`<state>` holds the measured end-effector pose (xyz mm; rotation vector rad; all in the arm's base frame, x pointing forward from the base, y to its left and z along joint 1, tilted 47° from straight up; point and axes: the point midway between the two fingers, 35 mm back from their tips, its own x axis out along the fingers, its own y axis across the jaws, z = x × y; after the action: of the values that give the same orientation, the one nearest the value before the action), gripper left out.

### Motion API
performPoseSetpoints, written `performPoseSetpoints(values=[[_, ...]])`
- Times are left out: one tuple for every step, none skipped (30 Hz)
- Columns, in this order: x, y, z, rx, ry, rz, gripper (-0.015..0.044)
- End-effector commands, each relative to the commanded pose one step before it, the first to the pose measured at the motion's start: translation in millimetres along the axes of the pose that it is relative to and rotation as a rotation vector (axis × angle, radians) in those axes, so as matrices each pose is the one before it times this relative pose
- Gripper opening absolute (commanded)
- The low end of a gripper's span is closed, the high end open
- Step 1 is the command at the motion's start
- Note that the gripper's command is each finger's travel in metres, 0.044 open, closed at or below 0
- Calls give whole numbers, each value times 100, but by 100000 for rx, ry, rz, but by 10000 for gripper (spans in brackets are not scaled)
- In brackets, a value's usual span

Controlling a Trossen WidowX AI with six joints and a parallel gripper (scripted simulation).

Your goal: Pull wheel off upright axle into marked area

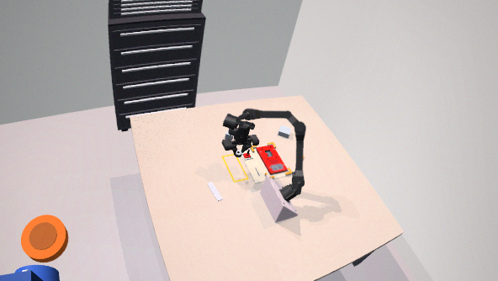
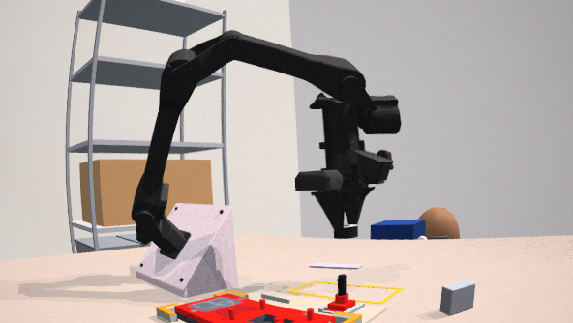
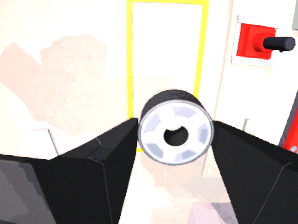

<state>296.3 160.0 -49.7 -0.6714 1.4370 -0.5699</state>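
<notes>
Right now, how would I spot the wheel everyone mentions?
Follow the black arm to its end effector, raised above the table. The wheel is pinched there: a small pale disc with a dark rim and center hole.

The wheel [image 3: 176, 135] is a small disc with a pale, whitish face, a dark tread around its rim and a dark round hole at its centre. It hangs clear of the desk [image 1: 202, 235], pinched at its two sides, its flat face turned to the wrist view. The upright axle [image 2: 342, 282] is a short black peg standing bare on a small red block [image 2: 342, 303]. The marked area [image 3: 166, 30] is a long rectangle drawn in yellow outline on the desk, just beside the axle's block and directly below the wheel in the wrist view.
</notes>
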Motion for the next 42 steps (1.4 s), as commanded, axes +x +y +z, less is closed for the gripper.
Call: performPoseSetpoints(values=[[1141,163,-276,107,816,-445,0],[302,-4,-2,5,-4,-13,0],[274,-6,-4,5,-3,-14,0],[176,-4,-4,3,-2,-10,0],[60,-2,-2,1,-1,-3,0],[100,7,12,-1,-3,7,0],[202,13,24,-2,-6,13,0],[310,18,35,-3,-10,18,0],[389,20,40,-3,-12,19,0],[471,21,43,-2,-13,18,0],[554,19,42,-1,-14,13,0],[614,14,37,0,-14,5,0],[635,7,26,3,-13,-5,0],[636,0,15,5,-11,-16,0],[634,-8,3,7,-8,-27,0],[630,-15,-10,8,-5,-38,0],[627,-22,-22,10,-2,-49,0],[623,-29,-34,12,1,-59,0],[618,-35,-46,13,5,-70,0],[613,-42,-58,15,8,-80,0],[490,-38,-55,13,9,-72,0],[295,-25,-37,8,7,-47,0],[98,-9,-13,3,3,-16,0],[0,0,0,0,0,0,0],[0,0,0,0,0,0,0],[0,0,0,0,0,0,0],[0,0,0,0,0,0,0],[0,0,0,0,0,0,0],[0,0,0,0,0,0,0],[0,0,0,0,0,0,0],[-373,80,102,524,-92,493,26],[0,0,0,0,0,0,53],[0,0,0,0,0,0,79],[0,0,0,0,0,0,105],[0,0,0,0,0,0,131],[0,0,0,0,0,0,157],[0,0,0,0,0,0,184],[0,0,0,0,0,0,210],[0,0,0,0,0,0,236],[0,0,0,0,0,0,262],[-240,17,21,-28,2,13,289],[-412,26,31,-47,4,19,300]])
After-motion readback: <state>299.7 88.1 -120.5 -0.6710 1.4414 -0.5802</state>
